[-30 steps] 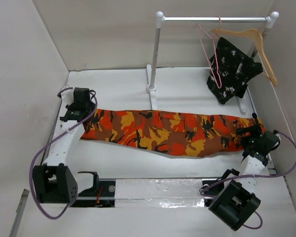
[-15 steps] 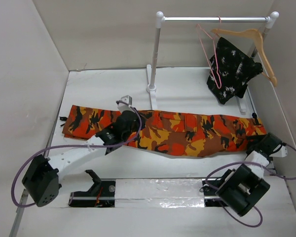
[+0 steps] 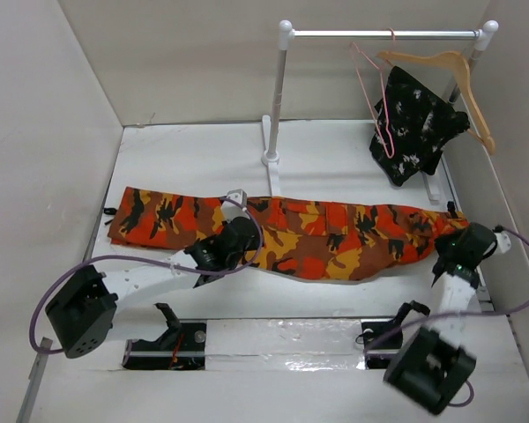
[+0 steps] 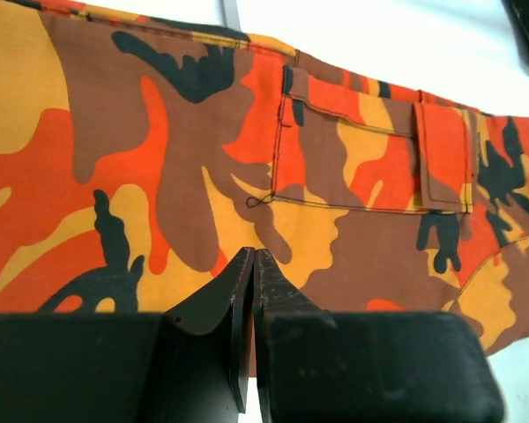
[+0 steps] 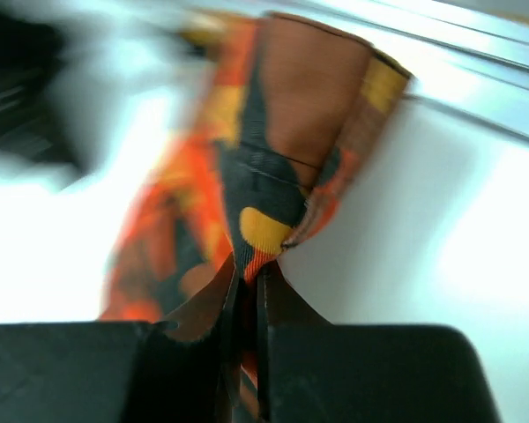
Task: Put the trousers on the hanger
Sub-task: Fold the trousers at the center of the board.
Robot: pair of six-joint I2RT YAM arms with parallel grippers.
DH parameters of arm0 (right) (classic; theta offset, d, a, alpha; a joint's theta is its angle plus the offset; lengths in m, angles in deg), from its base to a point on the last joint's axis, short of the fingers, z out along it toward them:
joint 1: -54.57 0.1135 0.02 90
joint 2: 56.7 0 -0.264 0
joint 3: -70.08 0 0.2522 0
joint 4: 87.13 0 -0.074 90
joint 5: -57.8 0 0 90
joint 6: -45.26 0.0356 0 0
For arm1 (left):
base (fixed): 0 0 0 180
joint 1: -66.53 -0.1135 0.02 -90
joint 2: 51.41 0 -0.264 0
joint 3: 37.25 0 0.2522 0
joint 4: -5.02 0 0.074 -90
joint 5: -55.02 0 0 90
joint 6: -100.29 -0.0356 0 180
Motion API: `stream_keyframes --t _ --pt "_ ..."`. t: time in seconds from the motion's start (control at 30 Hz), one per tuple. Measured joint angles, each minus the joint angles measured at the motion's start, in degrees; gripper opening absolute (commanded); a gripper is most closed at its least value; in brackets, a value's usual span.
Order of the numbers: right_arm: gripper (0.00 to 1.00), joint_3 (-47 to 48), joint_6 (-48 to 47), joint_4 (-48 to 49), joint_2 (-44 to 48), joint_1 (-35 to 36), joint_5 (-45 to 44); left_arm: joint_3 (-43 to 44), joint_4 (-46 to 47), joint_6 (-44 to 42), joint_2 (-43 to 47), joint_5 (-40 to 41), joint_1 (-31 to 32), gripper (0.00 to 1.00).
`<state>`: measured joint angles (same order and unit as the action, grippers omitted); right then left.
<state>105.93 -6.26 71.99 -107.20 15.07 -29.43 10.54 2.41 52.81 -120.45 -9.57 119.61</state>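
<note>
White tabletop [image 3: 335,150] under camouflage trousers [image 3: 317,242]; left fingers [image 4: 238,275] together, empty; right fingers [image 5: 224,295] tight on one end.

Long cloth camouflage trousers [image 3: 317,238]: bright orange, red, yellow, brown and black blotches; dark stitching outlines the pocket flap.
Thin wire triangular hanger [image 3: 384,97]: pink.
Thick wooden hanger [image 3: 423,60]: light brown.
Hanging cloth garment [image 3: 414,123]: black, speckled white.
Tubular clothes rail [image 3: 279,97]: white.
Flat worktop [image 3: 203,150]: white.
Left end effector [image 4: 253,256]: black.
Right end effector [image 5: 247,269]: black.
</note>
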Motion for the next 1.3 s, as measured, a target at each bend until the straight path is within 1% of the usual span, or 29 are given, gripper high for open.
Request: stream_keyframes --t 0.1,0.17,0.23,0.27,0.37,0.47,0.6,0.67,0.7,0.8,0.93,1.0,1.13,1.3 --pt "0.0 -0.6 -2.5 -2.2 15.8 11.0 0.9 -1.1 -1.2 -0.2 3.4 2.1 0.2 0.0" --pt "0.0 -0.4 -2.7 -4.4 24.5 20.4 0.3 -1.9 -1.3 -0.4 6.2 2.9 0.2 0.01" --pt "0.0 0.2 -2.3 -6.6 28.8 29.8 -0.2 -2.6 -0.9 -0.6 8.2 3.1 0.2 0.02" --pt "0.0 0.8 -1.8 -7.8 29.2 34.4 -0.9 -3.0 -0.8 -0.7 8.6 3.1 0.2 0.02" --pt "0.0 3.6 -0.3 -10.5 26.3 47.4 -3.6 -4.5 -0.5 -0.4 7.3 3.1 1.0 0.02" --pt "0.0 9.4 1.2 -12.7 19.2 61.1 -8.5 -6.4 -0.2 0.6 4.2 2.9 2.3 0.01" --pt "0.0 20.6 1.9 -14.6 9.6 82.3 -21.4 -8.9 0.1 2.6 -0.3 2.5 3.8 0.0" --pt "0.0 26.8 1.5 -14.8 5.9 88.3 -25.7 -9.6 0.2 3.7 -1.8 2.7 5.2 0.0" --pt "0.0 29.9 1.2 -15.0 4.3 89.5 -27.4 -9.9 0.3 4.4 -2.4 2.9 6.2 0.0" --pt "0.0 37.6 -0.7 -15.0 1.3 89.8 -31.2 -10.3 0.9 6.1 -4.0 3.3 9.0 0.0" --pt "0.0 43.5 -3.5 -15.1 1.1 88.6 -32.9 -10.1 4.2 7.5 -8.2 4.3 11.1 0.0" --pt "0.0 45.7 -4.6 -15.3 1.4 87.6 -33.3 -8.2 5.5 7.8 -11.0 5.0 12.0 0.0" --pt "0.0 50.9 -6.9 -18.1 2.4 85.5 -33.2 -1.2 8.4 8.1 -20.1 6.1 14.7 0.0" --pt "0.0 56.5 -8.8 -22.0 3.2 83.9 -31.7 11.7 10.5 7.5 -32.0 3.5 18.9 0.0"
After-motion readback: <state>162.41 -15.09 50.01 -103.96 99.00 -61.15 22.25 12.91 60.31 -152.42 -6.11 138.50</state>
